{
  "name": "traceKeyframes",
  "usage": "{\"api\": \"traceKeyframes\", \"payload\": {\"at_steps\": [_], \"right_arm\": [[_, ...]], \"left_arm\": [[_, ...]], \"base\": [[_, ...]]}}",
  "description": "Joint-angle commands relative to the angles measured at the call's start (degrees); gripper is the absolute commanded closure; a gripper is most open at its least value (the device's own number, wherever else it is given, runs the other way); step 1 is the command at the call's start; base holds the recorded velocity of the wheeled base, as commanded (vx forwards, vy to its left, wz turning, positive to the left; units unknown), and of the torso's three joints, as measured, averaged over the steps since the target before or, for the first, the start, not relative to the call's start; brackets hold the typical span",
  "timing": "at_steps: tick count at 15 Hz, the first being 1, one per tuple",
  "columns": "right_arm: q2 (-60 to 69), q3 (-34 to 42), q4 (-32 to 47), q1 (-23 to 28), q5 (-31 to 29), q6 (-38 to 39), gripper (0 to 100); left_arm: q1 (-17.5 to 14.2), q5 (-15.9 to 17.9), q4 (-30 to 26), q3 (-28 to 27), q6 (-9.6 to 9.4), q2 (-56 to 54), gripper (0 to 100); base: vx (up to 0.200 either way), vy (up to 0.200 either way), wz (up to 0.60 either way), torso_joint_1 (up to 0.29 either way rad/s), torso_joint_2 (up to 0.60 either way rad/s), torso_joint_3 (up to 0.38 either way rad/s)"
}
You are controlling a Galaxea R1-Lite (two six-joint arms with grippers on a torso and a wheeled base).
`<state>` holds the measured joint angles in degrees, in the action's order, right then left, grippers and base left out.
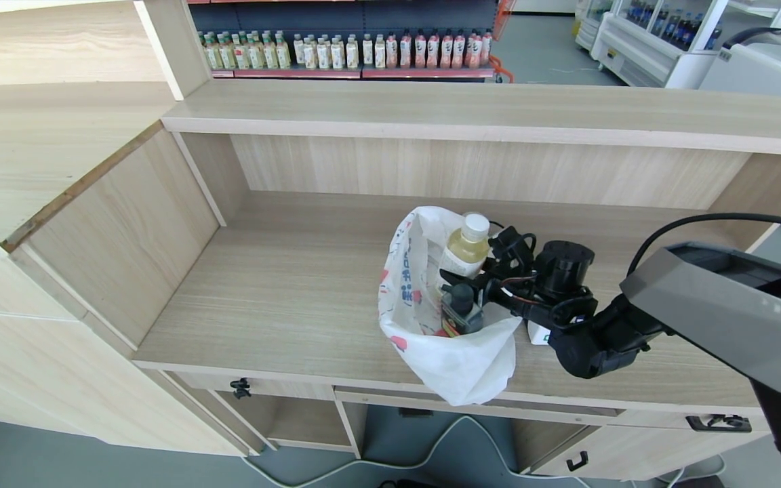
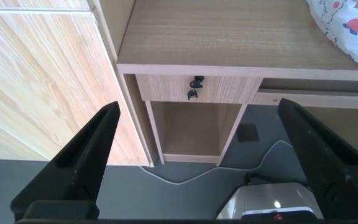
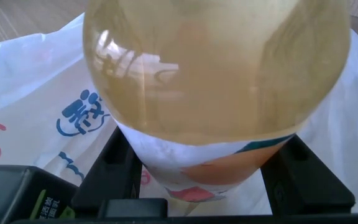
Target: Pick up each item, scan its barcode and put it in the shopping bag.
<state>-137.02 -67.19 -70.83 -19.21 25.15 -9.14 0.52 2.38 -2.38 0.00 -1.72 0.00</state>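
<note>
A bottle [image 1: 466, 249] of pale yellow drink with a white cap stands tilted in the mouth of the white shopping bag [image 1: 431, 339] on the wooden counter. My right gripper [image 1: 464, 279] is shut on the bottle's lower body. In the right wrist view the bottle [image 3: 216, 68] looms close, gripped between the two dark fingers [image 3: 120, 168], with the bag [image 3: 36, 106] beneath it. A small dark bottle [image 1: 461, 308] sits inside the bag. My left gripper [image 2: 199, 109] hangs open and empty above the level of the counter's front edge, facing a drawer knob [image 2: 195, 87].
A small white box [image 1: 538, 333] lies on the counter [image 1: 282, 291] just right of the bag, under my right arm. The counter has a raised back wall and a side wall on the left. The bag's corner [image 2: 347, 25] overhangs the front edge.
</note>
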Motion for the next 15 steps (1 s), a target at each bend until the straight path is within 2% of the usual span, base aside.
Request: {"api": "traceKeyframes", "payload": {"at_steps": [1, 9, 10, 15], "right_arm": [[0.0, 0.0, 0.2, 0.0, 0.1, -0.1, 100], [1.7, -1.2, 0.5, 0.1, 1.4, 0.2, 100], [1.8, -1.2, 0.5, 0.1, 1.4, 0.2, 0], [2.5, -0.7, 0.6, 0.1, 1.5, 0.0, 0]], "left_arm": [[0.0, 0.0, 0.0, 0.0, 0.05, 0.1, 0], [0.0, 0.0, 0.0, 0.0, 0.05, 0.1, 0], [0.0, 0.0, 0.0, 0.0, -0.04, 0.1, 0], [0.0, 0.0, 0.0, 0.0, 0.05, 0.1, 0]], "base": [[0.000, 0.000, 0.00, 0.000, 0.00, 0.000], [0.000, 0.000, 0.00, 0.000, 0.00, 0.000], [0.000, 0.000, 0.00, 0.000, 0.00, 0.000], [0.000, 0.000, 0.00, 0.000, 0.00, 0.000]]}}
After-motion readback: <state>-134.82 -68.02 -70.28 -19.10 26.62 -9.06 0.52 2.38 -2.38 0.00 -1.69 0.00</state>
